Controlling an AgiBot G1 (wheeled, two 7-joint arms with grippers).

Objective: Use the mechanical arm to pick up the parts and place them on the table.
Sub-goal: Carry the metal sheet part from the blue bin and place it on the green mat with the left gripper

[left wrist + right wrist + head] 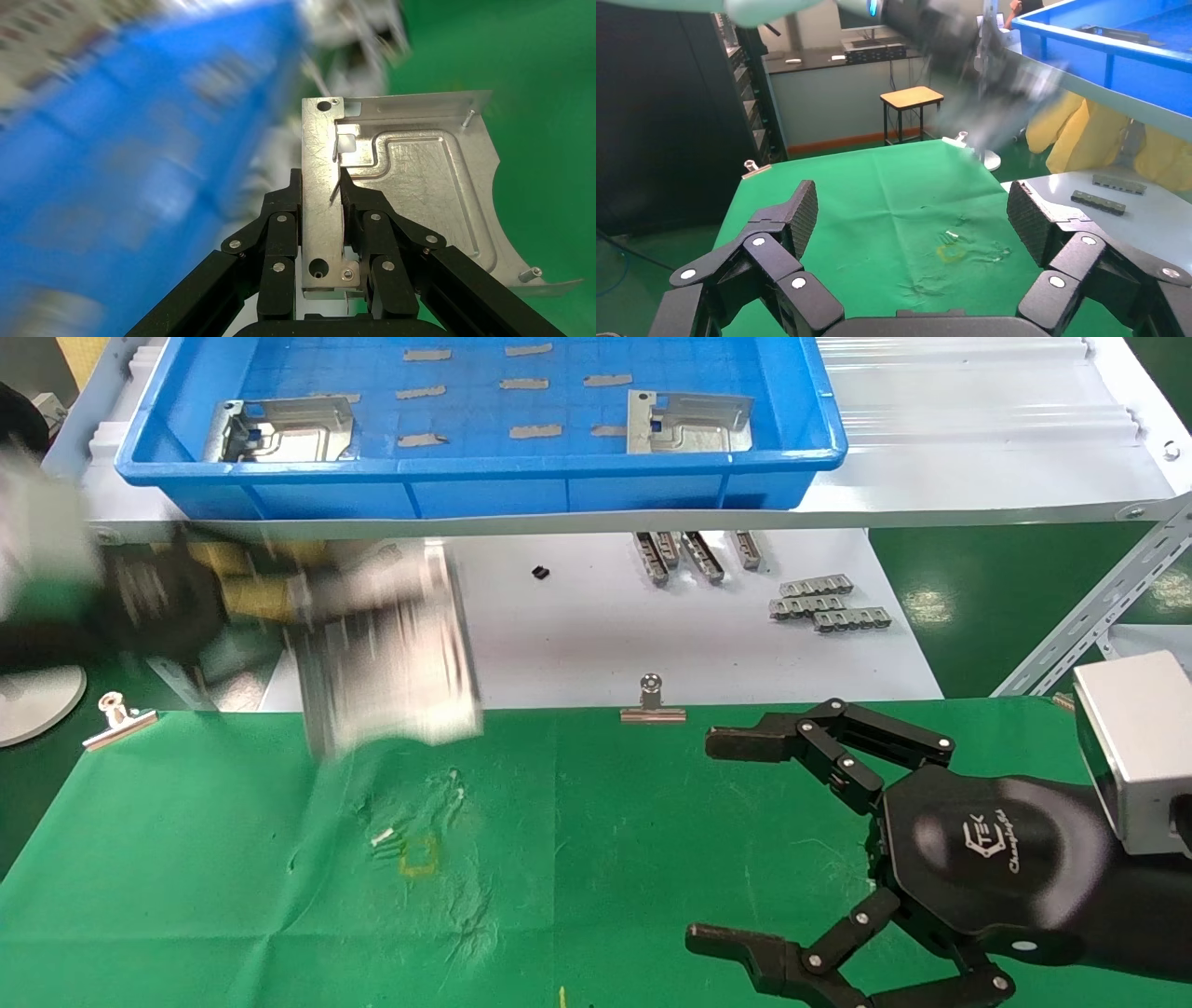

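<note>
One part (415,189) is clamped in my left end effector (336,184), whose fingers (281,232) are pinching the plate's flat flange edge from both sides, so the embossed face is spreading out beyond my fingertips. In the head view this end effector (307,617) and its plate are showing only as a streaked blur, hanging above the far edge of the green counter (233,896), just in front of the blue tray (484,486). Two more parts are lying in that tray beyond my left end effector, one (279,430) near its left end and one (687,423) toward its right. Between tray and counter the white board (577,635) is carrying small grey ribbed strips (829,601), and a binder clip (652,702) is sitting at the cloth's edge. My right end effector (745,840) is hovering over the right side of the counter, fingers (796,214) spread wide and gripping nothing, with the small yellow mark (417,855) lying on the cloth ahead of it
</note>
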